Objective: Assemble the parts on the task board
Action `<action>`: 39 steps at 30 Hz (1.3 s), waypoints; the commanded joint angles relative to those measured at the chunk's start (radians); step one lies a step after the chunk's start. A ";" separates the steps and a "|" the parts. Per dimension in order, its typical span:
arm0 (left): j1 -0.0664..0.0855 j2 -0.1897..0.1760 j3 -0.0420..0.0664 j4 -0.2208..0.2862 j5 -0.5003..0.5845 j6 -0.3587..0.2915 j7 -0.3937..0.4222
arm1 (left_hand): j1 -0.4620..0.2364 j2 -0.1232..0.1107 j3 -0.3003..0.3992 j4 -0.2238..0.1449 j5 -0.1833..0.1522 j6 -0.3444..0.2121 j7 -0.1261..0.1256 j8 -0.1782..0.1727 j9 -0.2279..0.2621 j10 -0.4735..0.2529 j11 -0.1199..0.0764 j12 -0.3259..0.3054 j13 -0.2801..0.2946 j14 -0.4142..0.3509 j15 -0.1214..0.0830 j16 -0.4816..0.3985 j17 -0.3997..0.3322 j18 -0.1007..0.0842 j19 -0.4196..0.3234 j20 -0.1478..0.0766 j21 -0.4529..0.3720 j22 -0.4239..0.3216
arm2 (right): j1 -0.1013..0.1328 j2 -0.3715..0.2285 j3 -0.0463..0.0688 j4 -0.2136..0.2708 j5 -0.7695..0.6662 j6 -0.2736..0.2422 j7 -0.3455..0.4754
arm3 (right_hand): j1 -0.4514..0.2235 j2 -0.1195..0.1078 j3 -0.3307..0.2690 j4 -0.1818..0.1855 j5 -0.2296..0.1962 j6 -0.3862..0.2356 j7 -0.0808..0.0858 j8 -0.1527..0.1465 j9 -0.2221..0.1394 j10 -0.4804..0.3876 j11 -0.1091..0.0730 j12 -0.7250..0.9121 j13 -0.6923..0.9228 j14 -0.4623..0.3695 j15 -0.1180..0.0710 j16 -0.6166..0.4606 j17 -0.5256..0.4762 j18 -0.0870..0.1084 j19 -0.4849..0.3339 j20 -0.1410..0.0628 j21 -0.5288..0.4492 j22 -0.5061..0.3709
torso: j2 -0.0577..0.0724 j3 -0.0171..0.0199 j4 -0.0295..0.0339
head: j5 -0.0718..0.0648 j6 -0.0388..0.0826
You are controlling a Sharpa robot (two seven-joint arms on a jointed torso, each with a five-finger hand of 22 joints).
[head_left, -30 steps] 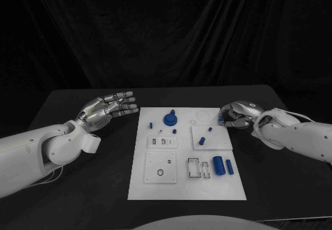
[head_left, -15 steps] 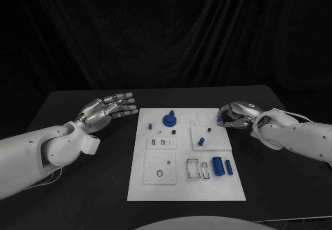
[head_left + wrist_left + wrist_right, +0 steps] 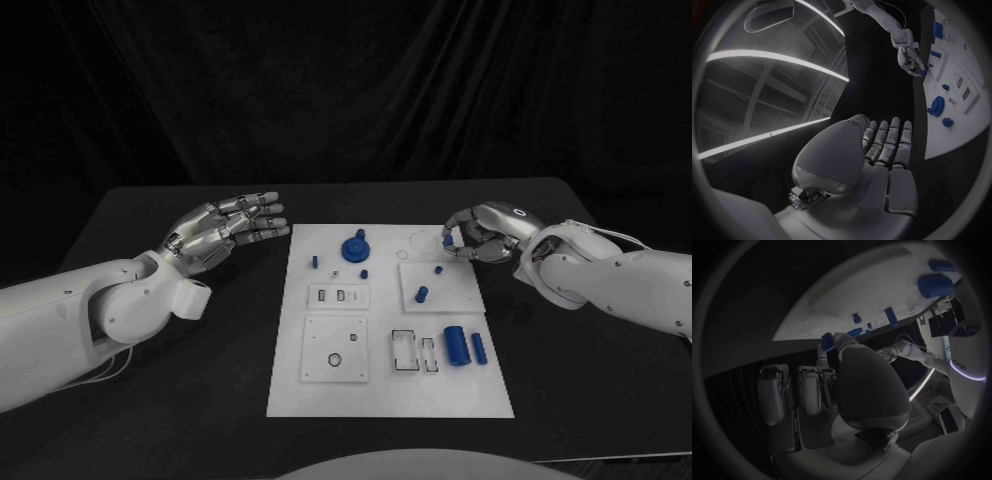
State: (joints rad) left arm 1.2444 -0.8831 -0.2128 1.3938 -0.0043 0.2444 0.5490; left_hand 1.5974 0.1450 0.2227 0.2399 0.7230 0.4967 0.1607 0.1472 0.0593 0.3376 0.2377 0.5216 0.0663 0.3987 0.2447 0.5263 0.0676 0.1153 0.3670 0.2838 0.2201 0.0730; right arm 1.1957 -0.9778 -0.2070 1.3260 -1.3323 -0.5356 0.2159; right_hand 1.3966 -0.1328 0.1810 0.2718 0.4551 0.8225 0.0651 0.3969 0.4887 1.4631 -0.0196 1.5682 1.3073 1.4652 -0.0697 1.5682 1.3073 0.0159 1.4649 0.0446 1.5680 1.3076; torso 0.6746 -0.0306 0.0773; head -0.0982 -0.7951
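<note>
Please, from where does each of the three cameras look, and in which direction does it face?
Head view: from the robot's head, down at the task board; both arms enter.
Left wrist view: behind the left hand, facing across the board.
Right wrist view: behind the right hand, which pinches a small blue part.
Shared: all show the board; the right hand shows in all.
</note>
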 commanded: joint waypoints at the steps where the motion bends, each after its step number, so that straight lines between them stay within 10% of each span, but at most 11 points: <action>1: -0.002 0.006 0.001 0.001 0.004 0.010 0.008 | 0.000 -0.009 0.008 0.001 0.003 0.006 0.040 0.002 0.001 -0.009 -0.001 0.007 0.001 -0.009 0.001 0.003 -0.001 -0.006 -0.006 0.002 -0.006 -0.001 | 0.020 0.002 0.001 0.055 -0.013 -0.007 -0.042 | 0.007 0.000 0.003 -0.003 -0.006 0.005 0.009 0.008 0.002 0.108 0.007 0.003 0.264 0.106 0.001 0.003 0.263 -0.016 0.106 -0.001 0.003 0.263 | 0.000 -0.0010 -0.0013 | 0.002 -0.003; 18: -0.001 0.010 0.001 0.000 0.004 0.008 0.001 | -0.001 -0.010 0.009 0.001 0.003 0.007 0.040 0.002 0.002 -0.009 -0.001 0.007 0.001 -0.009 0.001 0.003 -0.001 -0.005 -0.006 0.002 -0.006 -0.001 | 0.036 0.114 0.001 0.154 -0.112 0.051 -0.120 | 0.012 -0.003 0.003 -0.011 -0.011 0.011 0.018 0.014 0.003 0.108 0.016 0.003 0.264 0.106 0.008 0.003 0.263 -0.016 0.106 0.004 0.003 0.263 | 0.000 -0.0009 0.0013 | 0.032 -0.015; 39: -0.001 0.025 0.001 -0.005 0.004 0.017 -0.003 | -0.002 -0.011 0.010 0.001 0.003 0.008 0.040 0.003 0.002 -0.008 -0.002 0.008 0.001 -0.009 0.000 0.003 -0.001 -0.005 -0.009 0.002 -0.008 -0.002 | -0.008 0.215 0.001 0.174 -0.267 0.114 -0.255 | 0.011 -0.007 0.003 -0.022 -0.011 0.013 0.028 0.007 -0.005 0.108 0.032 0.003 0.264 0.106 0.021 0.003 0.263 -0.016 0.106 0.014 0.003 0.263 | 0.000 -0.0007 0.0001 | 0.065 -0.033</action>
State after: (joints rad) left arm 1.2442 -0.8604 -0.2126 1.3875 -0.0044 0.2462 0.5374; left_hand 1.5974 0.1450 0.2282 0.2399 0.7230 0.4967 0.1607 0.1472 0.0600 0.3342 0.2344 0.5257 0.0663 0.3987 0.2447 0.5263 0.0676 0.1153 0.3635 0.2874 0.2160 0.0720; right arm 1.1907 -0.7641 -0.2063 1.5011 -1.5540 -0.4497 0.0145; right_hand 1.4002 -0.1369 0.1835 0.2577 0.4474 0.8323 0.0888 0.4067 0.4844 1.4667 0.0057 1.5682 1.3077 1.4650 -0.0552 1.5683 1.3073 0.0159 1.4649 0.0519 1.5680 1.3073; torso 0.6750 -0.0314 0.0775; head -0.0358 -0.8285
